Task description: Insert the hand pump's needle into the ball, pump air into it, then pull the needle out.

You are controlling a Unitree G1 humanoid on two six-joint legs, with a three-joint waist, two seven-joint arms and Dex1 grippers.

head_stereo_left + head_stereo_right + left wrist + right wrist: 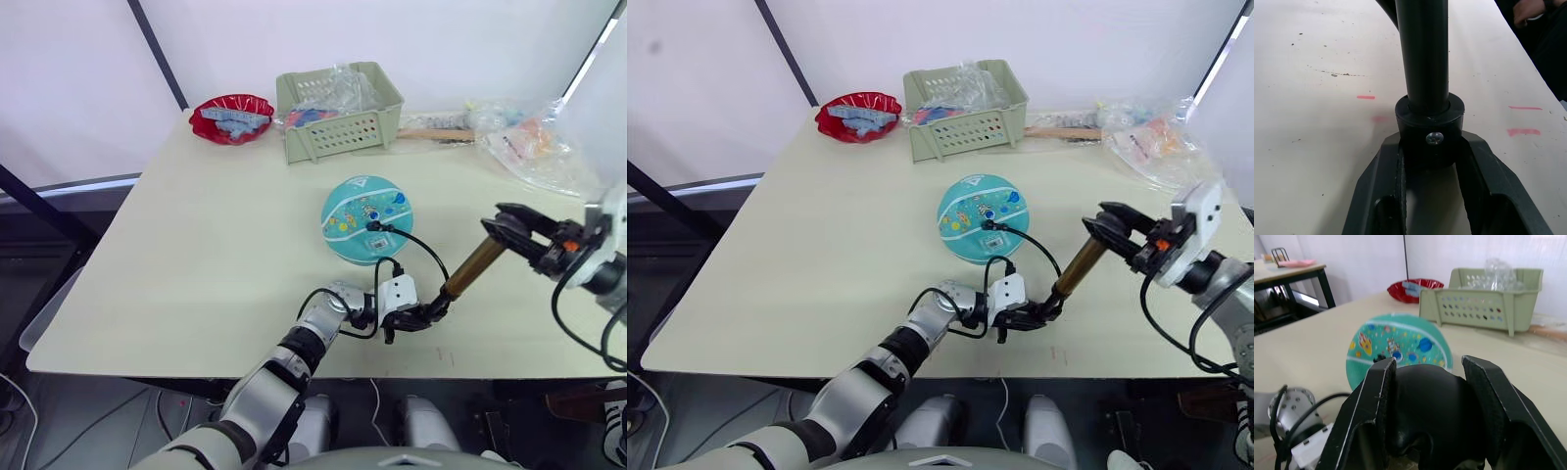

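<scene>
While the hand pump leans tilted over the tabletop, its black foot is clamped by the left pincer and its T-handle is gripped by the right pincer. The black hose is looped to the teal ball — the needle fitting is seated on top.

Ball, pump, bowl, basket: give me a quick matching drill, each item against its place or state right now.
Items:
1. ball
2. pump
3. bowl
4. basket

States:
A. far left corner of the table
B. held at both ends by the end effectors
C. hose fitting plugged into its top
D. far edge, holding plastic bags

Pairs: 1-C, 2-B, 3-A, 4-D
</scene>
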